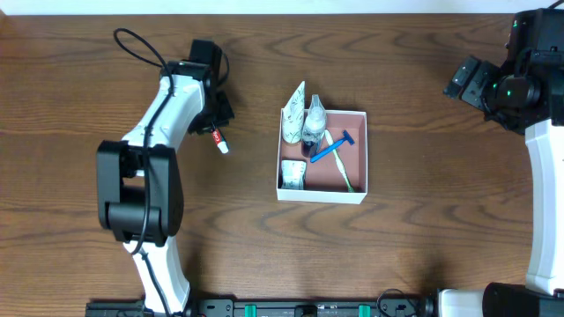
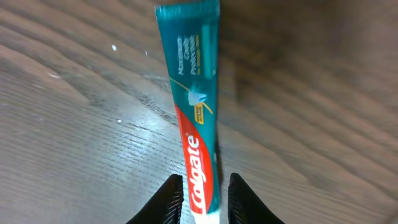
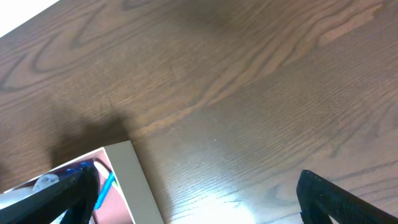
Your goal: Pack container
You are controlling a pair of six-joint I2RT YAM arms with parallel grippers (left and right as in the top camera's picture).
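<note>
Left of the container: the left pincer (image 2: 202, 190) is part open above the cap end of a teal-and-red Colgate toothpaste tube (image 2: 196, 106). One black finger shows on each side of the tube, not touching it. I read this as a grasp not yet made. The aim is near the cap, probably so the long crimped end hangs free and can go into the box first. I cannot tell whether the tube is off the dark wood-grain counter (image 1: 88, 70) or lying flat on it.

The container: this square, shallow white-walled box with a pinkish floor (image 1: 322, 195) sits near the middle of the counter, well apart from the tube. It already holds several items:
- a clear small bottle with a dark cap (image 1: 314, 123) and a white sachet (image 1: 294, 106), both propped in the far-left corner
- a white folded packet (image 1: 293, 174) in the near-left corner
- a blue plastic razor (image 1: 330, 148) lying diagonally
- a green-handled toothbrush (image 1: 345, 172) along the right side

The bare pink floor is on the right side. I judge that to be the slot for the tube.

Right of the container: the right pincer (image 3: 199, 199) is spread wide and holds nothing. It is parked above the counter beyond the box's far-right corner. I judge it to be keeping out of the left arm's path.
</note>
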